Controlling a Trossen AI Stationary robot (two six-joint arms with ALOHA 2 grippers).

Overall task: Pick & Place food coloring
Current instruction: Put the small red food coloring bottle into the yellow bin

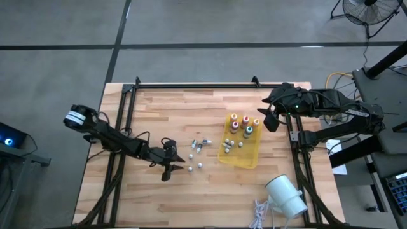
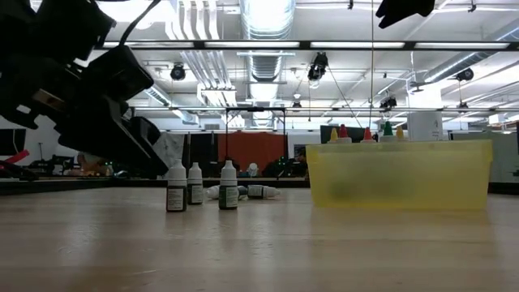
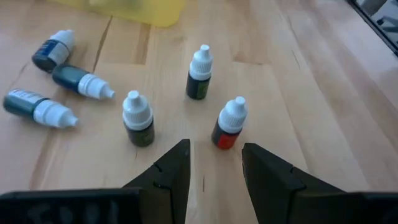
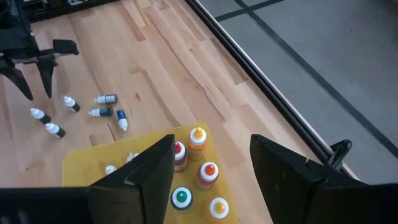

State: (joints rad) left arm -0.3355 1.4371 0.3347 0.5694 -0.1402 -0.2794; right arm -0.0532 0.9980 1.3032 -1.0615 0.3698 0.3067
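We see the yellow bin (image 1: pixel 254 156) right of centre holding colour-capped bottles (image 1: pixel 245 126). Our left gripper (image 1: pixel 170 170), fingers spread and empty, hovers lower left beside loose white-capped bottles (image 1: pixel 195 154). Our right gripper (image 1: pixel 270 119) waits open, upper right.

White-capped bottles (image 3: pixel 138 118) of dark green and red (image 3: pixel 227 123) liquid stand on pale, striped wooden planks (image 3: pixel 323 93); teal ones (image 3: pixel 81 81) lie at ten o'clock. Orange, red (image 4: pixel 178 151) and green (image 4: pixel 181 198) caps dot a translucent yellow tray (image 4: pixel 87 163).
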